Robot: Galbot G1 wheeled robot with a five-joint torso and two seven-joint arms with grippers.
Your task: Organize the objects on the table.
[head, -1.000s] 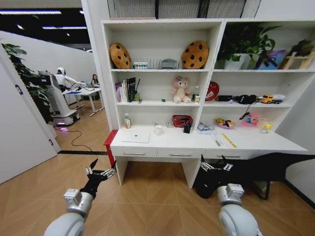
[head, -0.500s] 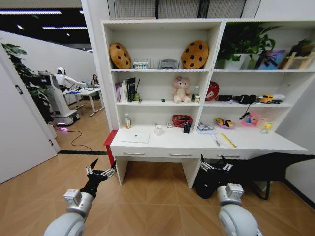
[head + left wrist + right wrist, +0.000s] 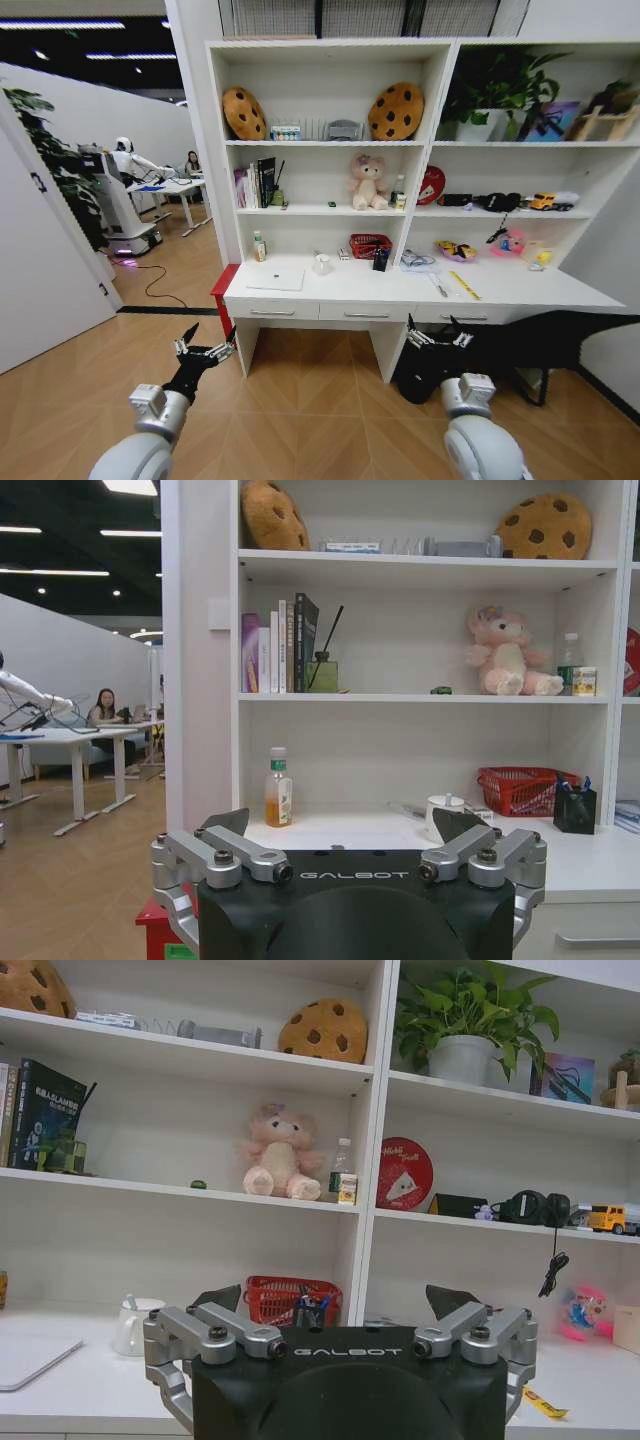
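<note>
White worktop (image 3: 400, 290): silver laptop (image 3: 275, 279) at its left end, yellow ruler (image 3: 464, 285) toward the right. Left gripper (image 3: 203, 349) and right gripper (image 3: 438, 338): fingers spread, empty, hanging before the drawers, well apart from both items.

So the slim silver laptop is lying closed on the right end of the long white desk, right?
Not quite. The slim silver laptop is lying closed on the left end of the long white desk, as the head view shows.
</note>
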